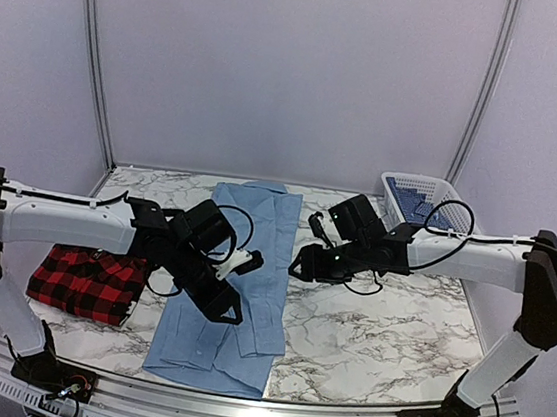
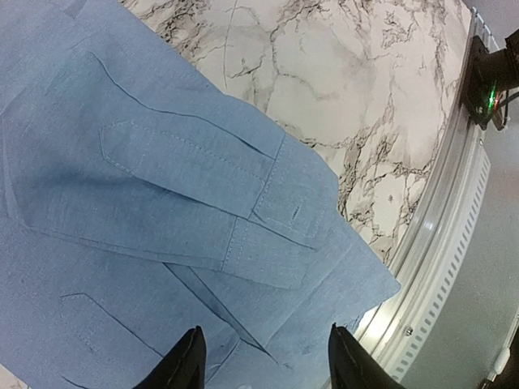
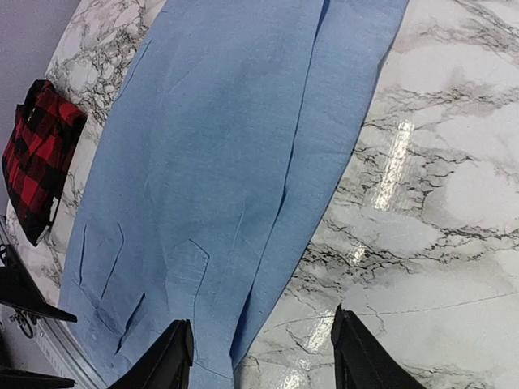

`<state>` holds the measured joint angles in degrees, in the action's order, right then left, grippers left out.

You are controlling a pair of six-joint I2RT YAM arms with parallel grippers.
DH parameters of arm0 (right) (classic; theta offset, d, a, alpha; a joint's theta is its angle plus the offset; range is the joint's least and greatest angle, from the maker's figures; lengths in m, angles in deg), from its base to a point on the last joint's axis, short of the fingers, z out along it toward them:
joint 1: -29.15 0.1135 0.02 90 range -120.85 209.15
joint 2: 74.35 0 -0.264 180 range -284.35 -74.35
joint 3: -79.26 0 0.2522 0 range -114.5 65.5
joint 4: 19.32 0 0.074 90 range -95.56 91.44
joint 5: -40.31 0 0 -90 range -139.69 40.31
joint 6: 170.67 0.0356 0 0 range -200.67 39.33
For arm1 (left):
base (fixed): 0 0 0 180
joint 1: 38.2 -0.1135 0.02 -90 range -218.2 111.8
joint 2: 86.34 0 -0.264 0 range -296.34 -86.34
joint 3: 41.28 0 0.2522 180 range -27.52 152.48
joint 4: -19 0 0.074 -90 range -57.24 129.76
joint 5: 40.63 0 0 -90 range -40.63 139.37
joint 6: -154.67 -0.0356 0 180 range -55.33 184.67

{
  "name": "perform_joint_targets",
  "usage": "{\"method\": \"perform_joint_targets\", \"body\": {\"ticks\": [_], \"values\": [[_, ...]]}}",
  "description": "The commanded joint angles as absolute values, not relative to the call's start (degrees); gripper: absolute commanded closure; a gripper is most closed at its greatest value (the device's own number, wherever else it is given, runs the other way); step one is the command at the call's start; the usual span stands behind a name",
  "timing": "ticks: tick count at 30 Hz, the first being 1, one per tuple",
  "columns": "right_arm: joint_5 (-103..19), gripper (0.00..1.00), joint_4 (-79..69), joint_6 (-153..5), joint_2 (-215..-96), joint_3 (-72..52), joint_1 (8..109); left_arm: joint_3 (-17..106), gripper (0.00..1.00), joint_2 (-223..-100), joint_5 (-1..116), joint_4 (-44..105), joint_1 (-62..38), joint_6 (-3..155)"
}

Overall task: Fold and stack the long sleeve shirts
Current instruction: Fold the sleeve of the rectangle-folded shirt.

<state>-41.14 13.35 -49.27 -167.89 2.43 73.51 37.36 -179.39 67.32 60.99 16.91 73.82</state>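
Task item 1: the light blue shirt [image 1: 262, 222] lies flat on the bench [image 1: 397, 313], mid-bench, running from the far side toward the near edge.
Fold state, item 1: the sides appear turned inward to form a long narrow panel. In the left wrist view, two sleeves lie lengthwise on the body, with a cuff [image 2: 276, 243] near the lower hem.
Task item 2: the red-and-black plaid shirt [image 1: 84, 282] sits as a compact bundle at the left of the bench, beside the blue shirt and not on it. Whether it is neatly folded cannot be determined.
Left gripper [image 2: 266, 363]: jaws apart and holding nothing, above the near end of the blue shirt.
Right gripper [image 3: 261, 356]: jaws apart and holding nothing, above the blue shirt's right edge where cloth meets marble.
Progress estimate: lengthwise folds on the blue shirt look complete.
Remaining: crosswise folds to shorten the panel, then stacking the two shirts.
Other item: a white basket [image 1: 421, 178] at the far right holds something blue, unidentified.
Markings: no brand, label or readable text visible in any view.
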Motion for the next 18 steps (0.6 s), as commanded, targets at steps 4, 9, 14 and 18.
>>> {"method": "perform_joint_targets", "body": {"ticks": [4,9,14,18], "values": [[-42.0,0.46,14.5,-53.2,-167.2,3.2,77.4,33.8,0.47,-174.4,61.0,59.3,17.0,82.2],[-45.0,0.5,17.2,-53.6,-168.5,4.1,83.2,28.8,0.54,-175.7,61.8,51.7,17.0,96.3],[-44.3,0.52,16.1,-51.8,-167.9,8.1,86.2,25.6,0.55,-176.5,64.0,45.2,17.9,104.0],[-43.8,0.52,15.3,-50.4,-167.0,10.6,87.9,24.3,0.55,-177.0,63.2,43.3,19.7,106.6]]}}
